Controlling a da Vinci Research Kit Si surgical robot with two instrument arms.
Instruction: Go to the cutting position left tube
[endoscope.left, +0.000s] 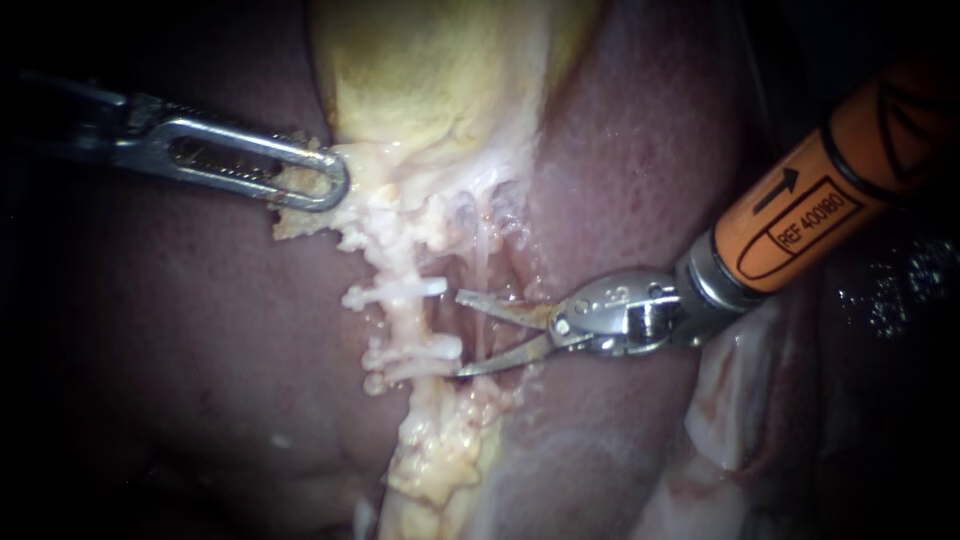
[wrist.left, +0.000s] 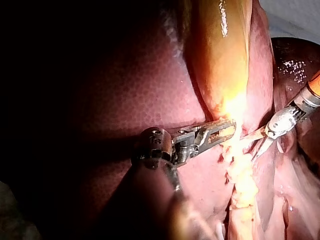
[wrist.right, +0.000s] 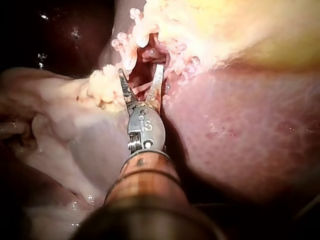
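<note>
The left tool (endoscope.left: 335, 185), a silver slotted metal grasper on a dark shaft, comes in from the left and lies nearly level. Its jaws are closed from both sides on a scrap of pale yellowish tissue (endoscope.left: 288, 222). The right tool (endoscope.left: 462, 333), a pair of thin curved silver blades on a polished wrist and orange-sleeved shaft, reaches in from the upper right. Its blades are spread apart and grip nothing.

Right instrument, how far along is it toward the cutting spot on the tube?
Done: left instrument grips gallbladder tissue; white clips are on. In hand: right instrument, jaws open, is still just right of the clipped tube. Left: moving further left to bring the blades around it; tube looks uncut.
</note>
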